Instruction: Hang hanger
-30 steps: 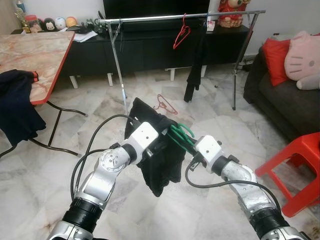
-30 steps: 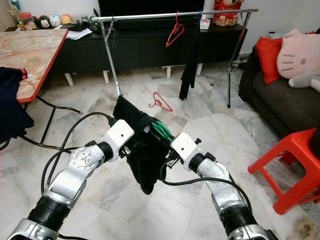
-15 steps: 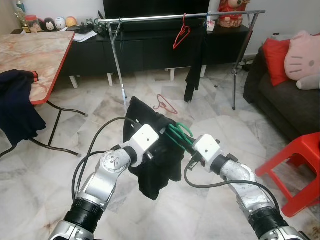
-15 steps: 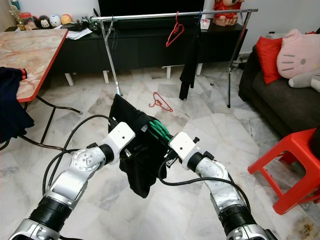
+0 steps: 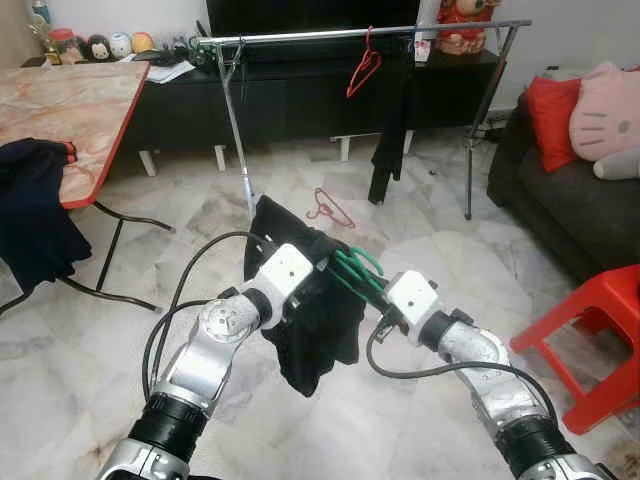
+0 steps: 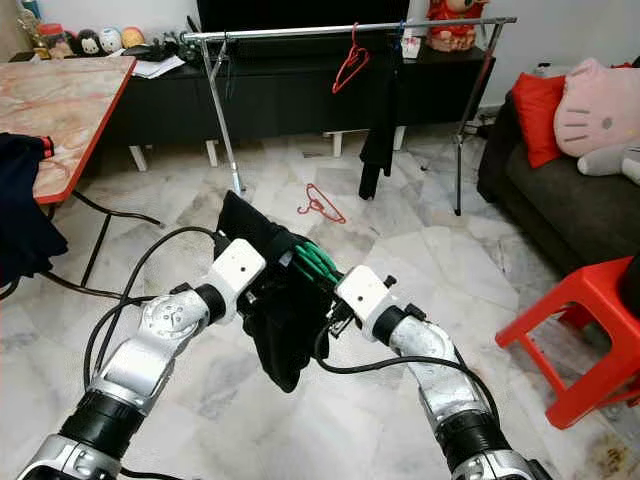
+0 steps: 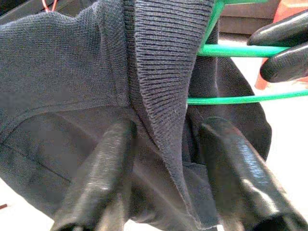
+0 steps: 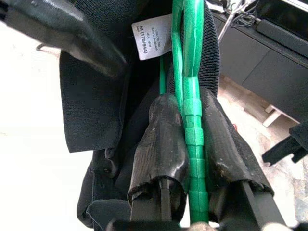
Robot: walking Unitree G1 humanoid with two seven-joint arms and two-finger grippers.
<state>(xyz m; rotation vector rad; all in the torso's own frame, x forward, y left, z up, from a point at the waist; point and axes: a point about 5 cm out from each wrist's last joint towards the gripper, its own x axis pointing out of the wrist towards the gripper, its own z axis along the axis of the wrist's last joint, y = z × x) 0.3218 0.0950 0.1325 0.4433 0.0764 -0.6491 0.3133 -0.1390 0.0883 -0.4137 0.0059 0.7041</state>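
Observation:
A green hanger [image 5: 355,272] carries a dark knit garment [image 5: 315,325], held between my two arms above the floor. My right gripper [image 8: 190,144] is shut on the hanger's green stem. In the left wrist view, my left gripper [image 7: 163,183] stands open, with the garment's ribbed collar [image 7: 163,72] hanging between its fingers and the green hanger bars [image 7: 231,98] just beyond. Ahead stands the metal clothes rack [image 5: 300,37]. On its rail hang a red hanger [image 5: 363,65] and a dark garment [image 5: 390,130].
Another red hanger [image 5: 330,208] lies on the marble floor under the rack. A marble-top table [image 5: 70,110] with dark cloth [image 5: 30,215] draped over its edge is on the left. On the right are a dark sofa [image 5: 580,210] and a red stool [image 5: 600,330]. A black TV bench [image 5: 290,100] stands behind the rack.
My left gripper has shifted a little up and back inside the garment, and the cloth's hanging bottom has swung slightly. The right gripper still grips the hanger.

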